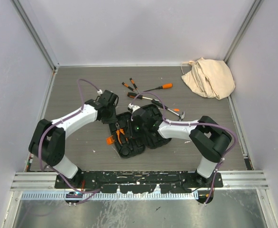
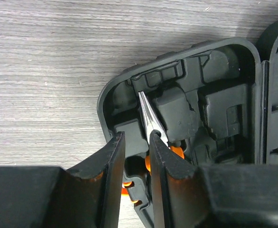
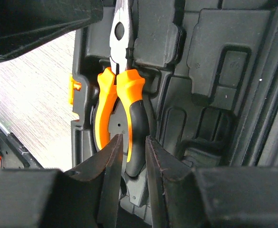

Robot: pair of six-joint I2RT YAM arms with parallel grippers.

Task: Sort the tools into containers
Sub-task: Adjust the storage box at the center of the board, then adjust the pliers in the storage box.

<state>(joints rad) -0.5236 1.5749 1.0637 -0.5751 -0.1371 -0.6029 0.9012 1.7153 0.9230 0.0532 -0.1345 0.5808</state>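
Note:
The black tool case [image 1: 140,143] lies open in the middle of the table, its moulded slots facing up. Orange-handled pliers [image 3: 122,90] lie in a slot on its left half, also seen as pliers [image 1: 120,135] from above. My right gripper [image 3: 132,140] is slightly open at the pliers' right handle. My left gripper [image 2: 136,142] hovers at the pliers' silver nose [image 2: 148,116], jaws a little apart and holding nothing. Its right finger [image 2: 160,161] lies against the pliers' joint. Loose screwdrivers [image 1: 155,88] and a hammer [image 1: 174,112] lie behind the case.
A beige cloth bag [image 1: 209,77] sits crumpled in the far right corner. The case's orange latch [image 3: 74,89] sticks out of its left edge. White walls enclose the table on three sides. Both arms crowd over the case.

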